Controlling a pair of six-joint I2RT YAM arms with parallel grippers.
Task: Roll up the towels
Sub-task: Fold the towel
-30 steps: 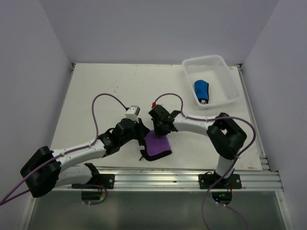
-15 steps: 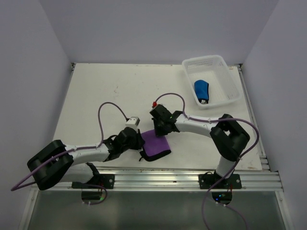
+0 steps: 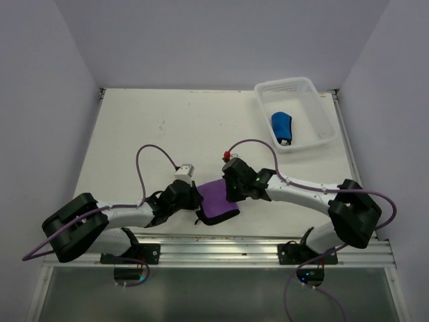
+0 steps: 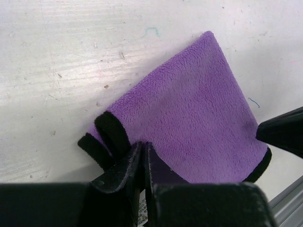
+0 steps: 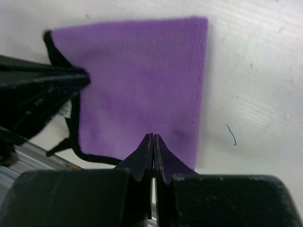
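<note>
Left gripper point(image 4: 142, 150), clamped tight, apparently pinches the dark hem of the purple towel point(image 4: 199, 118); right gripper point(image 5: 152, 142), likewise closed, hovers empty above the towel on the white table point(image 3: 147, 127).

- Your top external camera sits above and behind the arm bases. It looks down and forward across the whole table point(image 3: 147, 127), as far as the basket point(image 3: 289, 83) at the far right.
- Your left wrist camera hangs close over the purple towel point(image 4: 189, 118). It looks past the left gripper point(image 4: 142, 147) at the bottom of its frame, and the right gripper point(image 4: 280, 130) pokes in at the right edge.
- Your right wrist camera is just as close but faces the opposite way. Its own gripper is at bottom centre, and the left one enters from the left.
- All three views share the towel near the table's near edge.
</note>
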